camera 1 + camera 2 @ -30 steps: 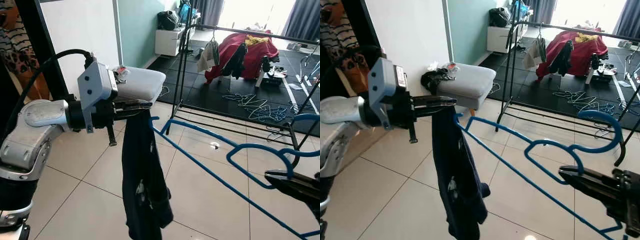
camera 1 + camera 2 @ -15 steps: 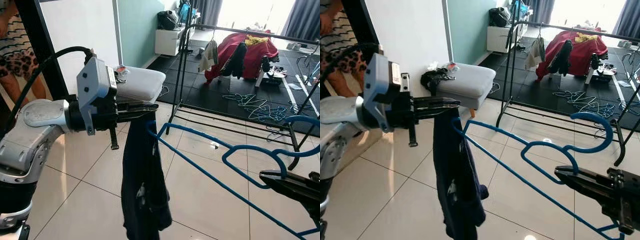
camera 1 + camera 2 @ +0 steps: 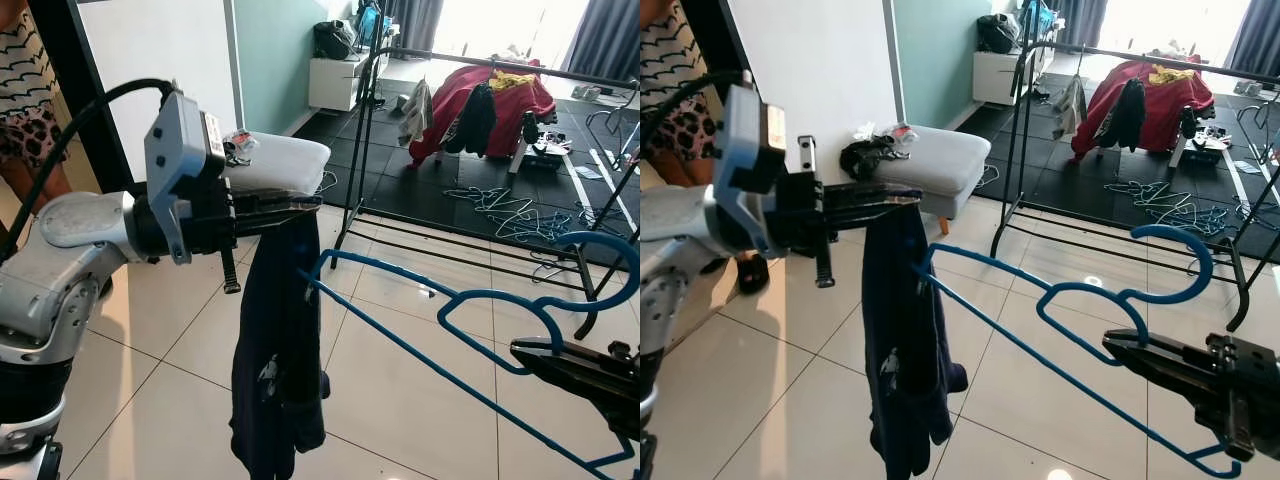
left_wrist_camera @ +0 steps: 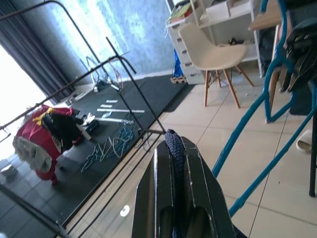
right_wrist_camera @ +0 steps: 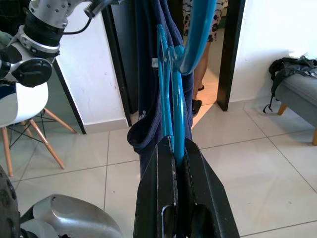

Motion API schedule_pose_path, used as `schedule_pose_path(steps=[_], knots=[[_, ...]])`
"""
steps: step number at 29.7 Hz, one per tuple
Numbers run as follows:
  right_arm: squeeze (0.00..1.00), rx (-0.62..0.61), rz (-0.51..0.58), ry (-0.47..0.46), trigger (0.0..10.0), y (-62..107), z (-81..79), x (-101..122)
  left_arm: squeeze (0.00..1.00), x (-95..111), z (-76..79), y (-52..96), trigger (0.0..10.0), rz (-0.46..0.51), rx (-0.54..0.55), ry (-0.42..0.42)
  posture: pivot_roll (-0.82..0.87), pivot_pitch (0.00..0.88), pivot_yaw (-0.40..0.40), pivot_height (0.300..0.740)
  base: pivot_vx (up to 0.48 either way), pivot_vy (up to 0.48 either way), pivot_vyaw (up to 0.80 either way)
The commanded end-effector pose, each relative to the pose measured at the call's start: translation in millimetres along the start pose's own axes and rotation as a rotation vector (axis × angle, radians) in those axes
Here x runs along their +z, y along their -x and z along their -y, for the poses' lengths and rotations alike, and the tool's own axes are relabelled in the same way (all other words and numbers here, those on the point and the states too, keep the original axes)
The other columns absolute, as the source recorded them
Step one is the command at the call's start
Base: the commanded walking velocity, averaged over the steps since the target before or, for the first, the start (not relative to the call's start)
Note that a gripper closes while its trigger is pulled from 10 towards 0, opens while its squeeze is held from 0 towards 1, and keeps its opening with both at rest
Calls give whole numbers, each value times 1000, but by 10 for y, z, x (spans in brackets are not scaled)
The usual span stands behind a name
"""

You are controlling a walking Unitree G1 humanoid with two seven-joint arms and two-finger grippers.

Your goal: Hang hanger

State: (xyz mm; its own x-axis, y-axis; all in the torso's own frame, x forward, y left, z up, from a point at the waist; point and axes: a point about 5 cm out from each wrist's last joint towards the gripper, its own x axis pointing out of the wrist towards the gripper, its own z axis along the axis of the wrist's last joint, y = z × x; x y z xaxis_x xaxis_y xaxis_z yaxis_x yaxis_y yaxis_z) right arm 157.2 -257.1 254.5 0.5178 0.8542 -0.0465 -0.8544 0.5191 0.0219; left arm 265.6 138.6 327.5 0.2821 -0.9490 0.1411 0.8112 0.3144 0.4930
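Meanwhile, left gripper (image 3: 290, 205) fingers clamped on dark garment (image 3: 278, 340), right gripper (image 3: 1120, 347) fingers pinching blue hanger (image 3: 1060, 300).

thin blue plastic clothes hanger (image 3: 1060, 300) | held level in mid-air, hook end rightward, clamped near the hook | left tip touching the hanging dark navy cloth garment (image 3: 902, 340), limp, draped downward

One blue hanger (image 3: 1060, 300), one navy garment (image 3: 902, 350), two tools: left tool (image 3: 290, 208), right tool (image 3: 1120, 350).
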Motion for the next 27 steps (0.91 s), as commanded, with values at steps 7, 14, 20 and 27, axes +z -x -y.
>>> schedule_pose_path(steps=[7,14,20,27], knots=[[0,-10,-12,32,10000,-61,43,14,0,128,29,-14,10000,83,-29,57,-12,0,-24,740,0,0,0],[0,6,-14,19,10000,-125,52,-27,0,103,100,-87,10000,108,-61,104,-12,0,-30,740,0,0,0],[0,22,-2,4,10000,-247,69,-96,0,0,189,-247,10000,140,-95,170,-10,0,-33,740,0,0,0],[0,1,43,23,10000,-413,135,-132,0,-74,155,-427,10000,264,-44,336,-13,0,-25,740,0,0,0]])
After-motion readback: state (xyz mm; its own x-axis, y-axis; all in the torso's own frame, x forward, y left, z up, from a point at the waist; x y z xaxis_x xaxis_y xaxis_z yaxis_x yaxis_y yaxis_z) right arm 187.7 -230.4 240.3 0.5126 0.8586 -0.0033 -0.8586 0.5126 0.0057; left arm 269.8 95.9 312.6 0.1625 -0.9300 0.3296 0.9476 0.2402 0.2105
